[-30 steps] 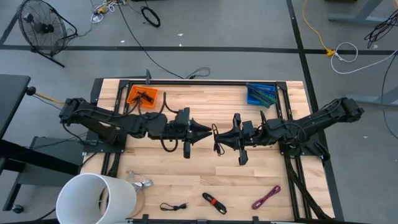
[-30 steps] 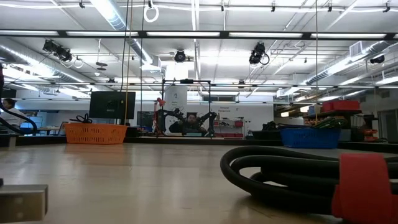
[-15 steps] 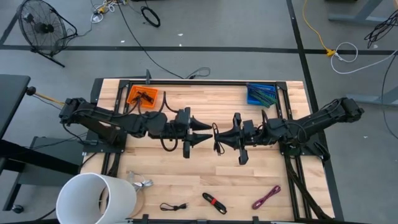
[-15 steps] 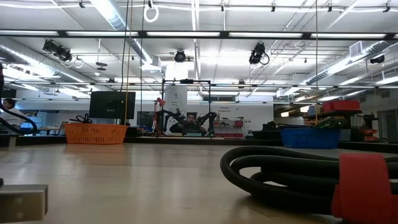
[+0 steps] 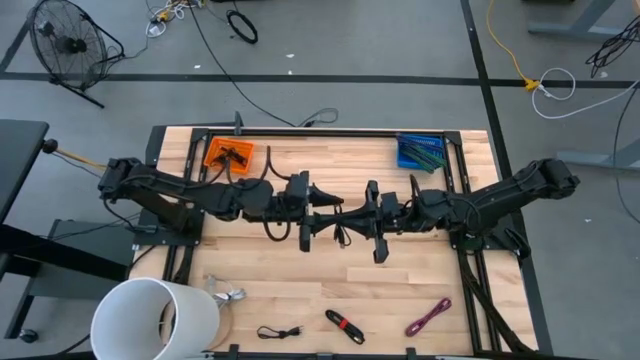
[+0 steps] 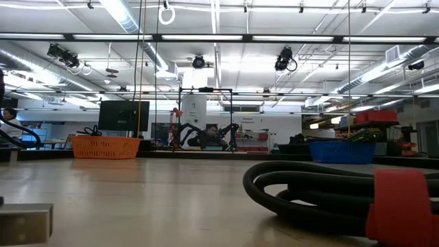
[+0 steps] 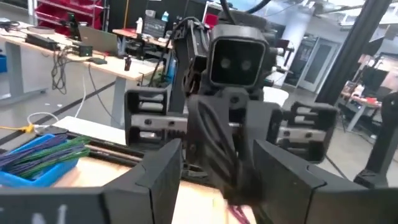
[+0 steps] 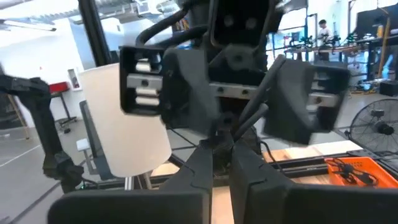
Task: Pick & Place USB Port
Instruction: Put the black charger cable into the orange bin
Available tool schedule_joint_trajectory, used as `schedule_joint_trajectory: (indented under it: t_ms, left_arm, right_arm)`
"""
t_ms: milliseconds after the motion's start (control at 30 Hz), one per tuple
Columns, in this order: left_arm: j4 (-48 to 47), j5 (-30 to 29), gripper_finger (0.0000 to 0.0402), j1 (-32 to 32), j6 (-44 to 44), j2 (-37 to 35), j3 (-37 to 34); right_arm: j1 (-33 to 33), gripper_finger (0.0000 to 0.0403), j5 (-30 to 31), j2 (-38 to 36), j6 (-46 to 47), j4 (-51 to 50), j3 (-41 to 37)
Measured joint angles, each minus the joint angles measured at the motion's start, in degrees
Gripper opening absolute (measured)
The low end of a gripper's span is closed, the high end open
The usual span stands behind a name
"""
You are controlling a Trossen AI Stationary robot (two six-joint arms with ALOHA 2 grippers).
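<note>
high view: both arms meet over the middle of the table [image 5: 250, 270]. the left gripper [image 5: 325, 216] and the right gripper [image 5: 350, 218] point at each other, with a thin black usb cable [image 5: 340, 236] hanging in a loop between their tips. an orange bin [image 5: 229, 155] and a blue bin [image 5: 420, 152] sit at the far corners; a white bucket [image 5: 155, 318] stands at the near left; three spare cables [image 5: 342, 325] lie along the near edge.
low view: this view shows a coiled black cable [image 6: 322, 192] with a red band close by on the wood; the arms show small and far off, their fingers too small to judge.
left wrist view: the left fingers [image 7: 158, 171] stand wide apart, the right arm's wrist facing between them.
right wrist view: the right fingers [image 8: 205, 165] are pressed together, pinching the thin cable.
change: a second ago the tips were already close together and the left claw was narrow; now the right gripper has advanced to the left one, whose fingers have spread.
</note>
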Motion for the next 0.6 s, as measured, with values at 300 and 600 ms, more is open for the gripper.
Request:
schedule_joint_trajectory:
  t_ms: [300, 600]
  left_arm:
    - [0.5, 2.7, 0.0087, 1.0, 0.9, 0.7, 0.0]
    - [-1.2, 2.0, 0.0012, 1.3, 4.3, 0.4, 0.1]
  right_arm:
    - [-1.0, 0.0015, -0.4, 1.9, -0.8, -4.7, 2.6]
    - [-1.7, 0.0039, 0.8, 1.9, 0.0, -5.9, 2.6]
